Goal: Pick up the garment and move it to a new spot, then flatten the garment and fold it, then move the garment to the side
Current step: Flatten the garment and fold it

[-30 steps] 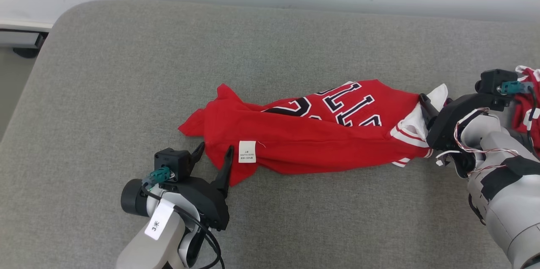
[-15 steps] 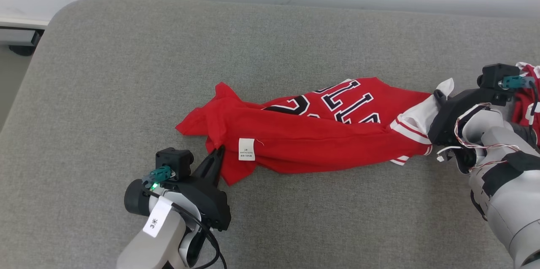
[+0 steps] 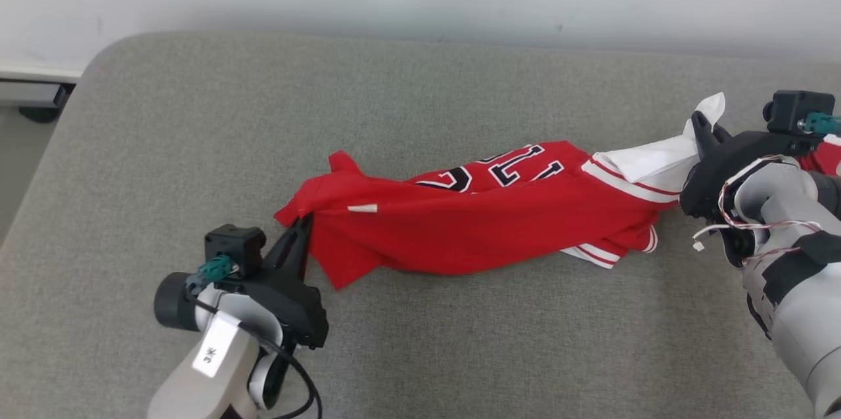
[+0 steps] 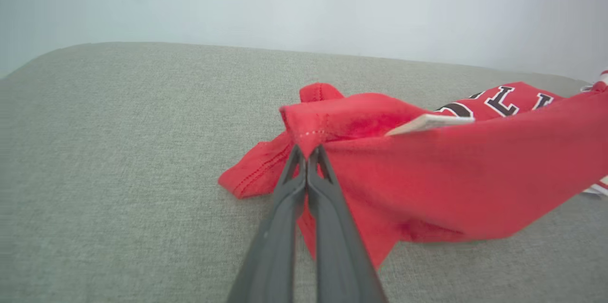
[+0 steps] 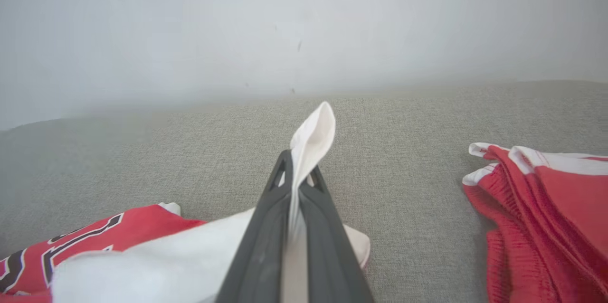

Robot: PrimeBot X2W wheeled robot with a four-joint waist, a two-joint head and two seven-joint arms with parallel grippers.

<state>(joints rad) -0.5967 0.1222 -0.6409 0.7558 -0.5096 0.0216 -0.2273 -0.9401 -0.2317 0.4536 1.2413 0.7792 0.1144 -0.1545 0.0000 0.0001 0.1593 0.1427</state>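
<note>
Because the jersey [image 3: 473,235] must travel as one piece, the head view shows it pinched at both ends: the left pincer [image 3: 303,222] is clamped on the red hem corner, the right pincer [image 3: 700,123] on the white sleeve [image 3: 650,159]. The cloth runs stretched between them near the middle of the grey bench [image 3: 197,110], its lower folds seemingly brushing the surface. From the left wrist, the two fingers meet tight on a bunched fold of hem [image 4: 308,134]; that thin bite looks apt to slip under a hard pull. From the right wrist, the fingers are closed with white cloth standing up between them. Red shorts [image 5: 546,198] lie apart to the right, so the carry would best steer clear of them.
</note>
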